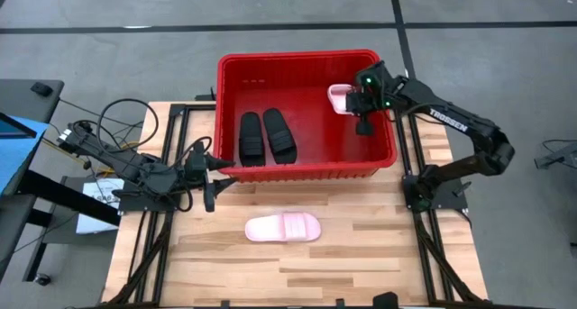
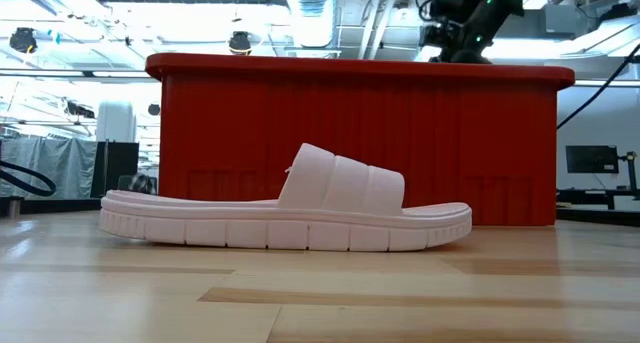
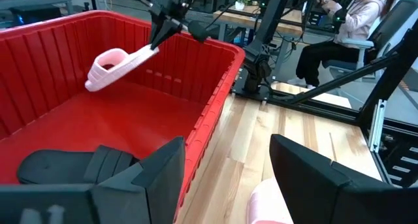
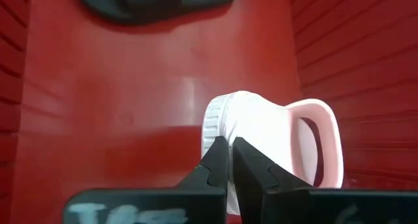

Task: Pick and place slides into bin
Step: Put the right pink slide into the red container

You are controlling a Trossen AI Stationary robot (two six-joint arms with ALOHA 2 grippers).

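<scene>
The red bin stands at the table's far side. Two black slides lie side by side on its floor, toward its left. One pink slide lies sole down on the table in front of the bin and fills the low view. My right gripper is over the bin's right part, shut on the other pink slide. My left gripper is open and empty at the bin's near left corner. My right gripper pinches the pink slide's sole between its two fingers at the end away from the strap. The fingers come from above, slanting down. The slide is lifted clear of the bin floor and slants down and away from the fingers, strap end lowest.
The bin's right half floor is bare under the held slide. Open tabletop lies around the pink slide near the front edge. A person sits beyond the table in the left wrist view. Cables lie left of the table.
</scene>
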